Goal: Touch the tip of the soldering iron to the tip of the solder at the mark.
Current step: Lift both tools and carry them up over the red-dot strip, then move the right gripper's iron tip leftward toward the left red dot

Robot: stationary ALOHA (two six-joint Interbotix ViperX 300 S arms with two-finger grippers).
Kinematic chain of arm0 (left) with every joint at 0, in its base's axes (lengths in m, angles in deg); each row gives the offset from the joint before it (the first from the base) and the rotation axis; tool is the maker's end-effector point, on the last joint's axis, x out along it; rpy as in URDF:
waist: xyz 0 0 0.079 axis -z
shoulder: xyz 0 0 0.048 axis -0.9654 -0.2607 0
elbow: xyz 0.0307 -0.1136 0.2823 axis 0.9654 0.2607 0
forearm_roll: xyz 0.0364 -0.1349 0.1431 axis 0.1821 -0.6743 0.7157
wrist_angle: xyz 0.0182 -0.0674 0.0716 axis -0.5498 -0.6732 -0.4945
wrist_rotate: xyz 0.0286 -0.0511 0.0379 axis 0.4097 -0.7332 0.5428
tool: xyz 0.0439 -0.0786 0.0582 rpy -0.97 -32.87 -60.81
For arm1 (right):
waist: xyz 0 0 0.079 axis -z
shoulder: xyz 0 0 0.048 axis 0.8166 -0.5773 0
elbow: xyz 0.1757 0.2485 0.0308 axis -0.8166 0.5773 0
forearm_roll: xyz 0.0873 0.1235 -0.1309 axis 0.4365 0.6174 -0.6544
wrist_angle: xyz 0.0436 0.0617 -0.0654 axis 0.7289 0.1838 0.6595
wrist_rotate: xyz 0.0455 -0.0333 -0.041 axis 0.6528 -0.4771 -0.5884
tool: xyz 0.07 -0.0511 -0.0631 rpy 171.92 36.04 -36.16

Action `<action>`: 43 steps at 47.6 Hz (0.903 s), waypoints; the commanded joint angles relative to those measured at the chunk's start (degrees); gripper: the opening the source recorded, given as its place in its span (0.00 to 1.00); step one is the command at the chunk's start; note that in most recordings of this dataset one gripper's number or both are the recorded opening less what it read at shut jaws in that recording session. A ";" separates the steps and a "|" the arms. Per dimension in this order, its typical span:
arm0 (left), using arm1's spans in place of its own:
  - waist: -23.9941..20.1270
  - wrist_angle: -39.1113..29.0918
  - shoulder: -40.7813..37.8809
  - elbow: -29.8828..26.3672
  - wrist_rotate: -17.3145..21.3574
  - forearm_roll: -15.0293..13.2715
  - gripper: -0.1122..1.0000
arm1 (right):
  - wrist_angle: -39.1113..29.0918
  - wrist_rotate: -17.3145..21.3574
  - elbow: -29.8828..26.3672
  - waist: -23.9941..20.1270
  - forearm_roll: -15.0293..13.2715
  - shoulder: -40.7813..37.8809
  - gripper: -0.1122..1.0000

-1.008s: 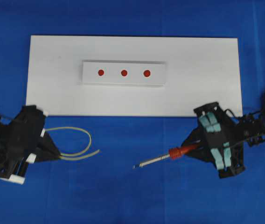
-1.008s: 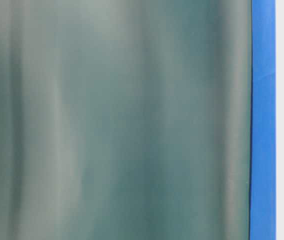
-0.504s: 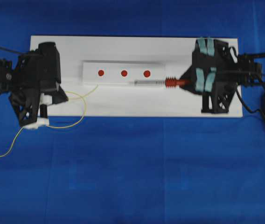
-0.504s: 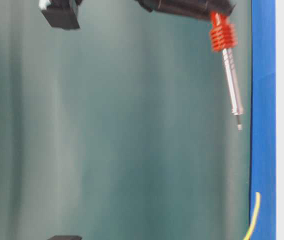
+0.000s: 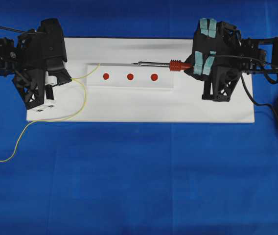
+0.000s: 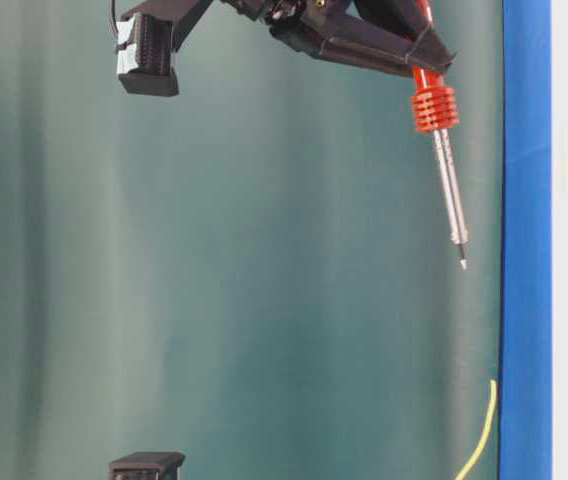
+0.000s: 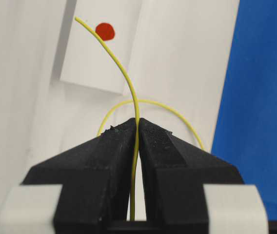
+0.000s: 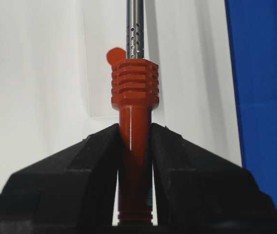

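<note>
Over the white board (image 5: 202,110), the soldering iron (image 5: 163,63) points left, lengthwise.

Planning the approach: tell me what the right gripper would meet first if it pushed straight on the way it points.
Probably nothing soon. The right gripper, holding the soldering iron, points along the strip's far edge toward the solder tip; height is unclear.

Between my left gripper (image 5: 69,78) and right gripper (image 5: 192,66), the white board (image 5: 139,105) lies open; only the low raised strip (image 5: 129,77) interrupts its far-centre.
</note>
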 commanded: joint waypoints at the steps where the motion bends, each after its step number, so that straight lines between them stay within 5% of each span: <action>1: -0.18 -0.35 0.35 -0.97 0.09 0.18 0.12 | 0.26 0.09 -2.20 -0.09 -0.18 -0.26 0.16; 43: 0.44 3.78 -9.67 -1.93 -0.18 -0.18 0.12 | -1.14 -0.26 -4.75 -0.18 -0.18 -4.31 0.16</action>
